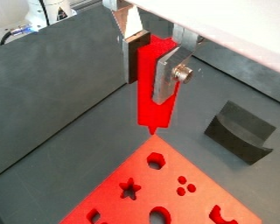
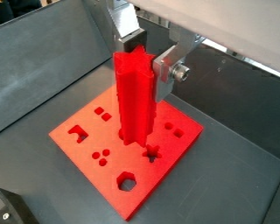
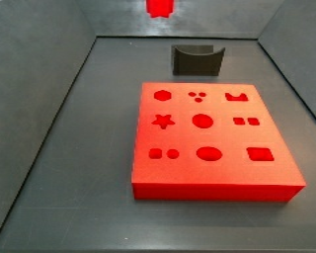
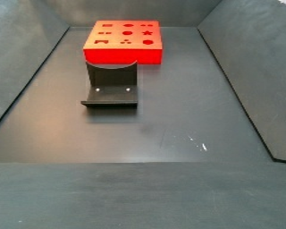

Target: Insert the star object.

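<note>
My gripper (image 1: 150, 74) is shut on the star object (image 1: 150, 109), a long bright red peg that hangs upright from the fingers. In a wrist view (image 2: 136, 105) its star-shaped section shows. It hangs well above the flat red block (image 1: 108, 194), not touching it. The gripper also shows in a wrist view (image 2: 146, 61). The block's star hole (image 2: 153, 154) is open and shows in both side views (image 3: 162, 122) (image 4: 149, 31). In a side view only the peg's lower end (image 3: 158, 8) shows at the frame's top; the gripper is out of that view.
A dark grey curved stand (image 3: 196, 59) sits on the floor beside the block (image 3: 233, 138), also in a side view (image 4: 111, 85) and a wrist view (image 1: 238, 129). Sloping grey walls (image 3: 42, 119) enclose the floor. The block has several other shaped holes.
</note>
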You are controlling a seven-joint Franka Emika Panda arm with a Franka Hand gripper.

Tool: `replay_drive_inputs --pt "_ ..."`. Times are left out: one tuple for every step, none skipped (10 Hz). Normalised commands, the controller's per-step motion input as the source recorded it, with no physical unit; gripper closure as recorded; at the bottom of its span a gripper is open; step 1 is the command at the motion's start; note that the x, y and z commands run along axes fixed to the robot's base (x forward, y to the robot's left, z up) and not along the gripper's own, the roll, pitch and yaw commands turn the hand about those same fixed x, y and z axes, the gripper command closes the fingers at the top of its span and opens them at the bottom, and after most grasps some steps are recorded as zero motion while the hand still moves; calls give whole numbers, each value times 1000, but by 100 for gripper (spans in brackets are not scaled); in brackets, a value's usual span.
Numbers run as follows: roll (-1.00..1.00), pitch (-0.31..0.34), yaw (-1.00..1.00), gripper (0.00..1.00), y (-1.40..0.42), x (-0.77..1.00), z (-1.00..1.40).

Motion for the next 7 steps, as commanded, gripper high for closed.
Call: replay_drive_inputs --pt "0 -39 29 100 -160 80 -40" --pt "-13 0 -483 100 0 474 -306" --pt "0 -4 -1000 100 0 0 -543" --pt "0 -47 -1000 100 0 0 -571" --pt "0 -37 -1000 100 0 0 -683" --pt "14 0 -1000 100 -123 0 -614" --pt "0 0 -637 100 -454 66 -426"
